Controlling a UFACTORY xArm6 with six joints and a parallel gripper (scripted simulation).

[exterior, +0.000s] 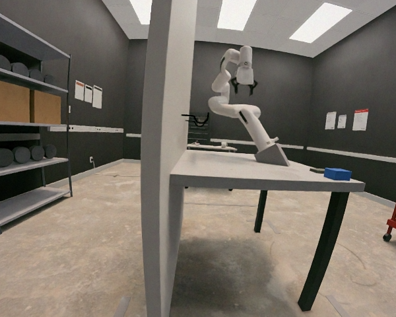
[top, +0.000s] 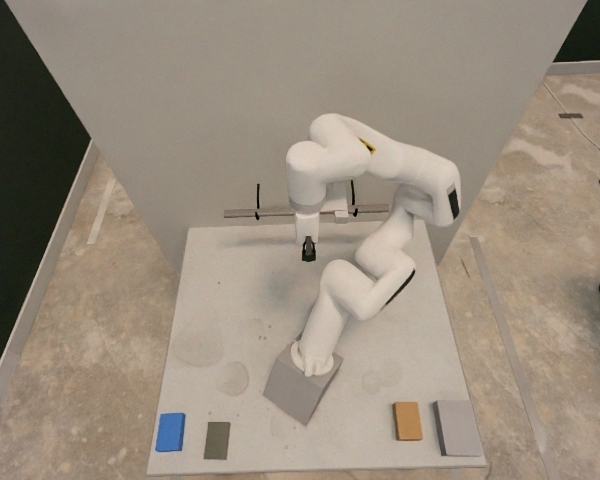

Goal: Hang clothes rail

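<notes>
Hand point(exterior: 244, 89) is what I check first: from the exterior view it hangs high above the worktop point(exterior: 225, 170), pointing straight down, fingers spread wide with nothing between them. From the top view I see it as a small dark tip point(top: 308, 253) below the white wrist, out in front of the wall panel point(top: 238, 103).

I find the clothes rail point(top: 372, 208) lying level across the two black wall hooks, the left-side hook point(top: 257, 202) and the right-side hook point(top: 353, 198), close against the panel and above the worktop's far edge. Each end of the grey bar sticks out past its hook. The wrist covers the bar's middle from above, so I cannot see that stretch. In the exterior view the hooks point(exterior: 195, 118) jut from the panel well below the hand, which is apart from them.

On the worktop's near edge I count four flat blocks: a blue block point(top: 170, 431), a dark grey block point(top: 217, 440), an orange block point(top: 407, 421) and a light grey block point(top: 458, 427). The arm's grey base point(top: 297, 390) sits between them, further in.
</notes>
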